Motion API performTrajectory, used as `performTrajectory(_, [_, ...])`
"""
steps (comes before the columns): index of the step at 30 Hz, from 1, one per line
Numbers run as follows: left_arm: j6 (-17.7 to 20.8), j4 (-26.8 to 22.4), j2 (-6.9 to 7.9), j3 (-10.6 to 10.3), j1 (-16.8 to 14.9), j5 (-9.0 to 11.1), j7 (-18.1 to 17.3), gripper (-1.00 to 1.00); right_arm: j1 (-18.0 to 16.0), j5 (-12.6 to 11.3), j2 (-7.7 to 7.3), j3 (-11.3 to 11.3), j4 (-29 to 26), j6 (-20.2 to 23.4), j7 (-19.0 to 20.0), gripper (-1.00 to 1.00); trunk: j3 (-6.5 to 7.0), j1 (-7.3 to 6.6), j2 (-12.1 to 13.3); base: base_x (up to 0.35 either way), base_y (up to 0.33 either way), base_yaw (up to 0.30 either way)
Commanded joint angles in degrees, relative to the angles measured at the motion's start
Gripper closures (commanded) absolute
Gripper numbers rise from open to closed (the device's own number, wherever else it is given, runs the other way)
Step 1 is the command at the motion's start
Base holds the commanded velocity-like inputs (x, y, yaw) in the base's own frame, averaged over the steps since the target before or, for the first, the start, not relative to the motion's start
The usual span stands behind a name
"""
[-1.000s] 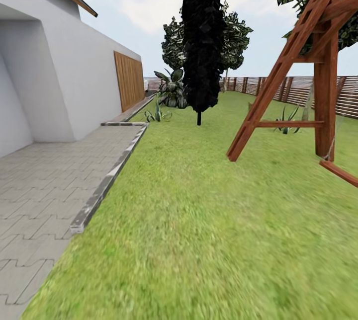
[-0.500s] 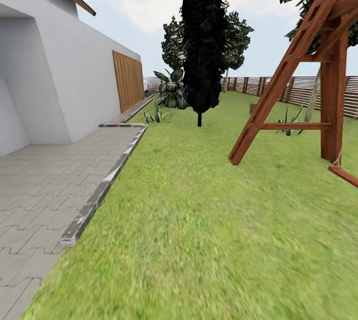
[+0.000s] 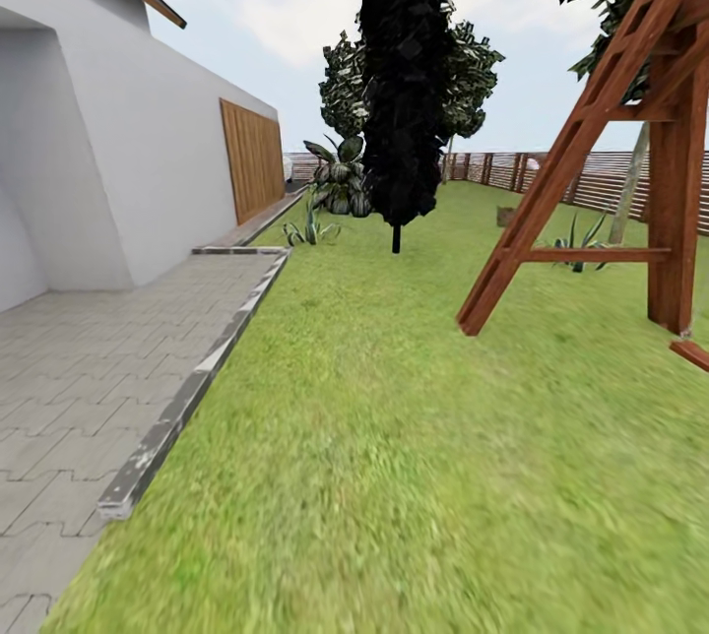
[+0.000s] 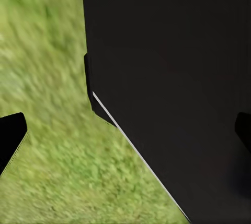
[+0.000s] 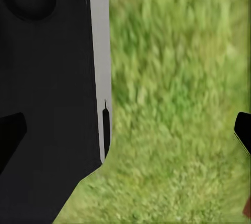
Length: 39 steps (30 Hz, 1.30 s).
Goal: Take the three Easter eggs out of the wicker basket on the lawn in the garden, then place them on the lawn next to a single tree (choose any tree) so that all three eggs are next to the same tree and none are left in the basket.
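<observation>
Ahead, the head view shows open lawn [image 3: 394,437] between the paved path's kerb [image 3: 187,398] and the swing frame [image 3: 591,171]; a small brown shape, possibly the wicker basket [image 3: 506,216], sits far off, too small to confirm. Left wrist: left gripper [image 4: 128,135] fingertips spread wide, empty, dark robot body alongside. Right wrist: right gripper [image 5: 128,135] likewise wide apart, empty over grass.

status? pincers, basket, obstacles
Both pincers open, empty, over lawn. Small brown object far ahead past swing frame, possibly the basket; too small to tell. Dark tree ahead.
</observation>
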Motion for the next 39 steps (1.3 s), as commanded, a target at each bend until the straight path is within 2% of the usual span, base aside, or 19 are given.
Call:
performTrajectory(1, [0.0, -0.1, 0.01, 0.0, 0.0, 0.0, -0.1, -1.0, 0.0, 0.0, 0.0, 0.0, 0.0, 0.0, 0.0, -1.0, -0.03, 0.04, 0.0, 0.345, 0.0, 0.0])
performTrajectory(39, [0.0, -0.1, 0.01, 0.0, 0.0, 0.0, -0.1, -1.0, 0.0, 0.0, 0.0, 0.0, 0.0, 0.0, 0.0, -1.0, -0.03, 0.04, 0.0, 0.345, 0.0, 0.0])
